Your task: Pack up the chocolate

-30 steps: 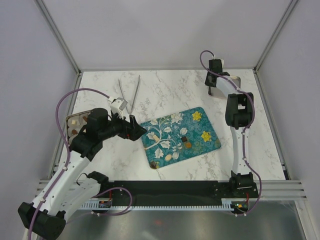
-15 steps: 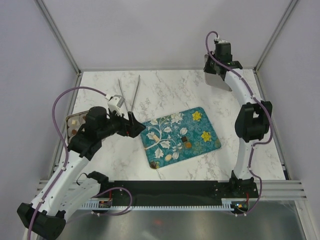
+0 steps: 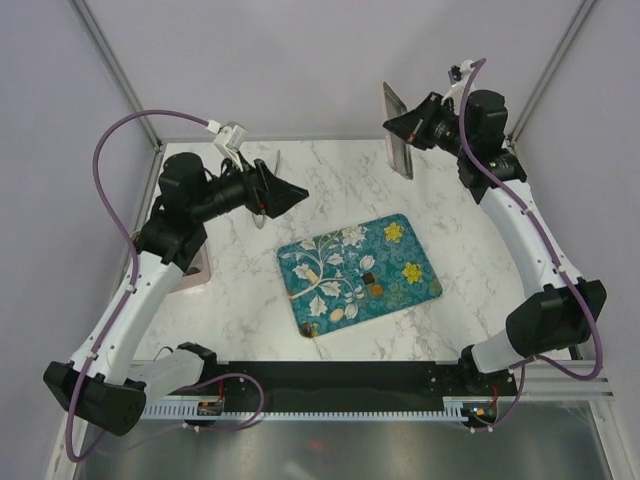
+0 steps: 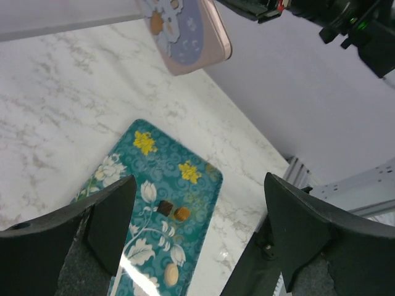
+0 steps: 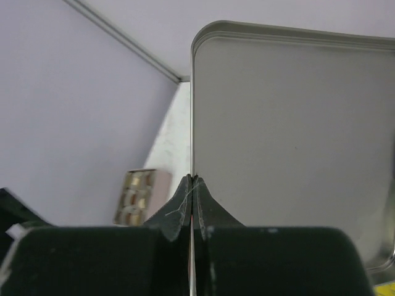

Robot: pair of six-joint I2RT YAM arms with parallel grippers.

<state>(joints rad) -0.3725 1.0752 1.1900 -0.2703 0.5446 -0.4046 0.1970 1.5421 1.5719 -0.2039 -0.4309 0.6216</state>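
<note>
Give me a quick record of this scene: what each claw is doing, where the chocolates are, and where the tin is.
left claw: open, empty, hovering high, left of the tray
right claw: shut on the edge of the lid, held up in the air
chocolates: loose on the tray; dark and caramel pieces mid-tray, cream ones toward its near-left corner
tin box: left of the tray, lidless, pieces inside

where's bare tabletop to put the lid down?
For the lid: bare marble back centre, between the teal tray and the rear wall; near left, between the chocolate tin and the tray; and right of the tray to the table edge, though the right arm spans over it. Crowded: the tray's middle, with chocolates.
</note>
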